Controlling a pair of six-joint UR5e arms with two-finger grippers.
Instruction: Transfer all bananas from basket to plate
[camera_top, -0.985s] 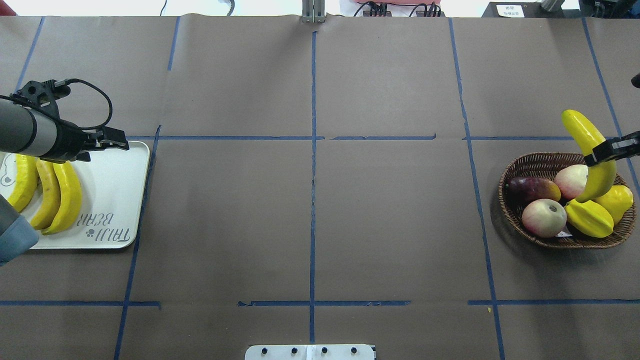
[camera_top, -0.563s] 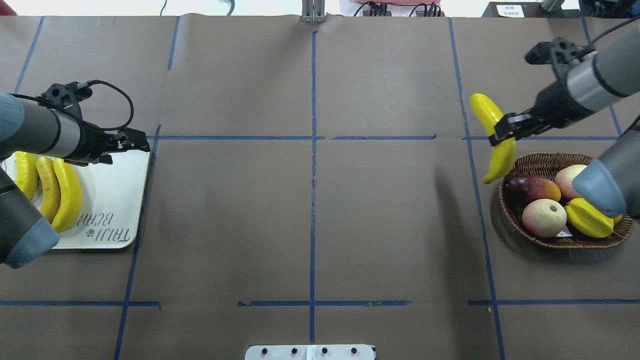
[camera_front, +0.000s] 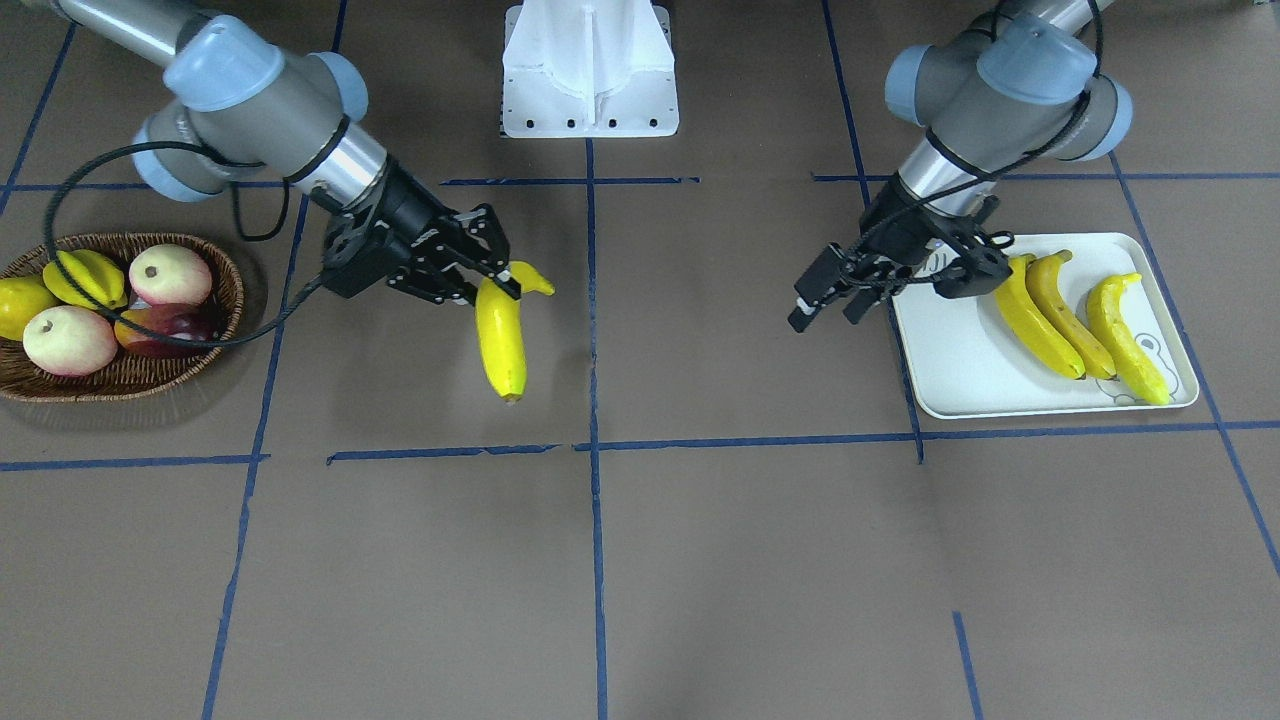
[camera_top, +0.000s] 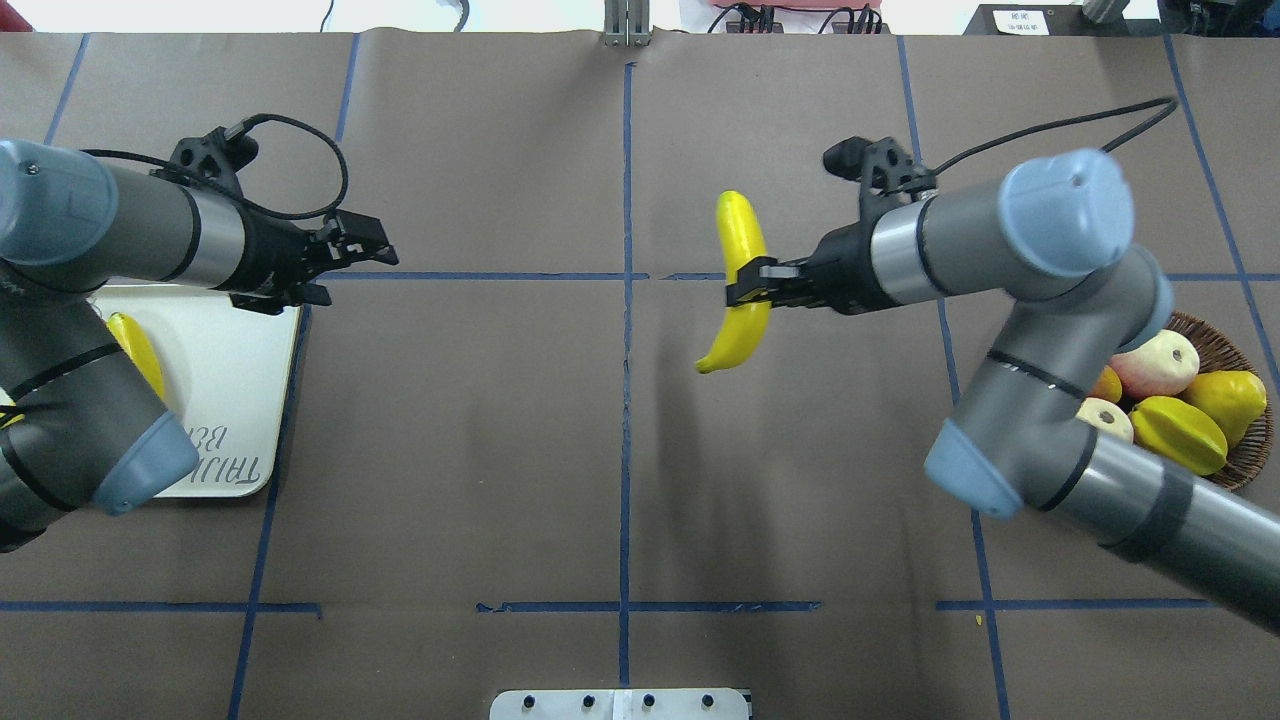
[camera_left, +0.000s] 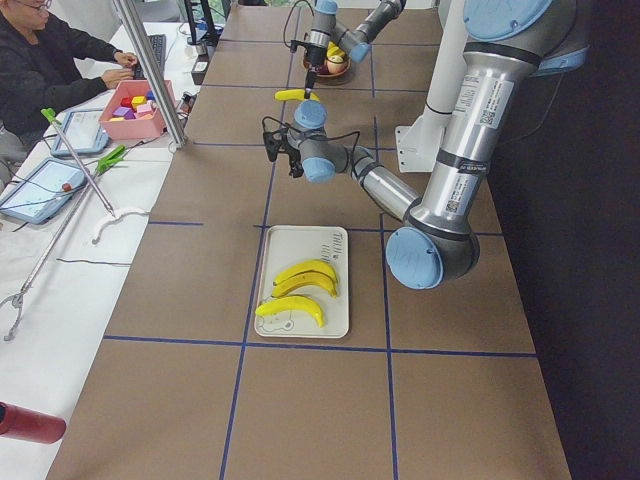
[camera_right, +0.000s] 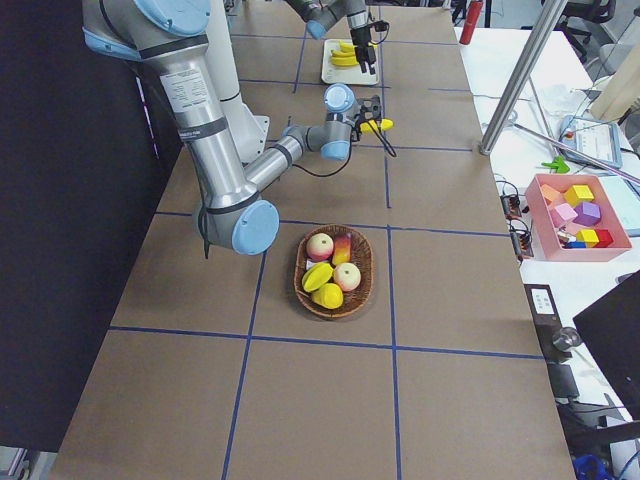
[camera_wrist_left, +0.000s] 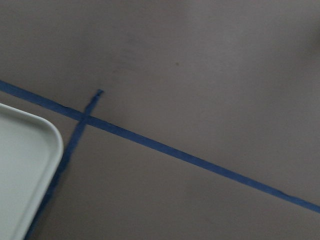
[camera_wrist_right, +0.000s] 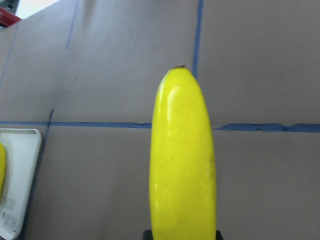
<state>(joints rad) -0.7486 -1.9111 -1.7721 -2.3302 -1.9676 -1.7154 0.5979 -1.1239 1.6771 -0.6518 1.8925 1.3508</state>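
My right gripper (camera_top: 748, 285) is shut on a yellow banana (camera_top: 742, 250) and holds it in the air just right of the table's centre line; it also shows in the front view (camera_front: 500, 340) and fills the right wrist view (camera_wrist_right: 182, 160). My left gripper (camera_top: 385, 252) is open and empty, just past the far right corner of the white plate (camera_top: 230, 400). Three bananas (camera_front: 1070, 315) lie side by side on the plate (camera_front: 960, 360). The wicker basket (camera_front: 120, 378) holds no banana.
The basket holds two apples (camera_front: 68, 340), a starfruit (camera_front: 85, 278), a stubby yellow fruit (camera_front: 15, 305) and a reddish fruit. The robot's white base (camera_front: 590, 70) stands mid-table at its edge. An operator (camera_left: 50, 70) sits beyond the far side.
My right gripper has carried the banana left, from above the basket to near the centre line. My left gripper has moved right, from over the plate to just beyond its corner.
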